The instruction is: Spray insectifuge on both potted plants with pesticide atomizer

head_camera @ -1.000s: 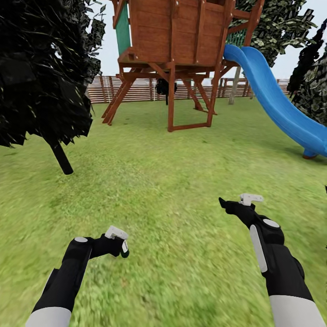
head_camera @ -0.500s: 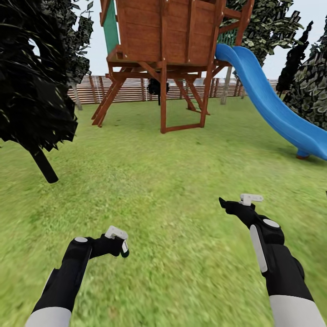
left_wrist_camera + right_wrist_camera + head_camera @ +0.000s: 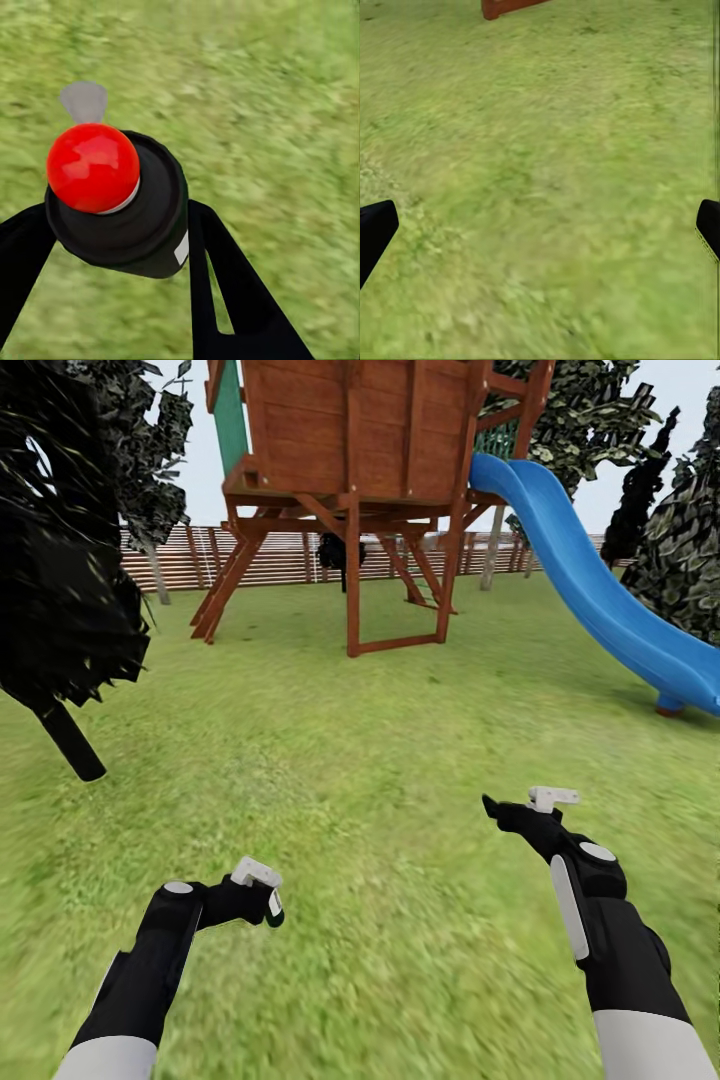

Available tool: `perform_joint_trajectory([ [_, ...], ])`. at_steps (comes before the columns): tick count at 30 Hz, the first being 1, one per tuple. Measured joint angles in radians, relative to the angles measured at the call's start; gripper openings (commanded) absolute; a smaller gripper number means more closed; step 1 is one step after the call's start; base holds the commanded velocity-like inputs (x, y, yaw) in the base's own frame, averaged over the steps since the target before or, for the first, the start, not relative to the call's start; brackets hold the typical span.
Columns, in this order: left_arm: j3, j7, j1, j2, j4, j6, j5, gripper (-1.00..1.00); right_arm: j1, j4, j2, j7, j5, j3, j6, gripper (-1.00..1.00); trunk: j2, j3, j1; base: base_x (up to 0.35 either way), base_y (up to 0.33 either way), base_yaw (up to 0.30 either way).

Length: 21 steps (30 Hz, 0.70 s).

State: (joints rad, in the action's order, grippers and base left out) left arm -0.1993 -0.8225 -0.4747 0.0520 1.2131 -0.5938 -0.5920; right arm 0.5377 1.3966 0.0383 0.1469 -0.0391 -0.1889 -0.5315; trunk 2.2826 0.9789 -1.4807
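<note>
Green lawn (image 3: pixel 380 760) stretches to a wooden playhouse (image 3: pixel 350 460) with a blue slide (image 3: pixel 600 600). Over the near grass, the left gripper (image 3: pixel 124 247) is clamped on the pesticide atomizer (image 3: pixel 120 206); the right gripper (image 3: pixel 540 229) hangs wide apart, empty. With no potted plants in sight, spraying here would likely waste insectifuge.

left gripper (image 3: pixel 112 247): clamped on the pesticide atomizer (image 3: pixel 120 202) | right gripper (image 3: pixel 540 225): fingers spread wide, arm extended forward

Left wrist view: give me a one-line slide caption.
Left gripper shut on the pesticide atomizer, red cap toward the camera, above the lawn.
</note>
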Motion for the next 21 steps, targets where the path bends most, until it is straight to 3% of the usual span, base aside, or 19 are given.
perform_joint_trajectory([
  [21, 0.0, 0.0, 0.001, 0.0, 0.0, 0.0, 0.0, -1.0, 0.0, 0.0, 0.0, 0.0, 0.0, 0.0, 0.0, 1.0, 0.0, 0.0, 0.0, 0.347, 0.0, -0.242],
])
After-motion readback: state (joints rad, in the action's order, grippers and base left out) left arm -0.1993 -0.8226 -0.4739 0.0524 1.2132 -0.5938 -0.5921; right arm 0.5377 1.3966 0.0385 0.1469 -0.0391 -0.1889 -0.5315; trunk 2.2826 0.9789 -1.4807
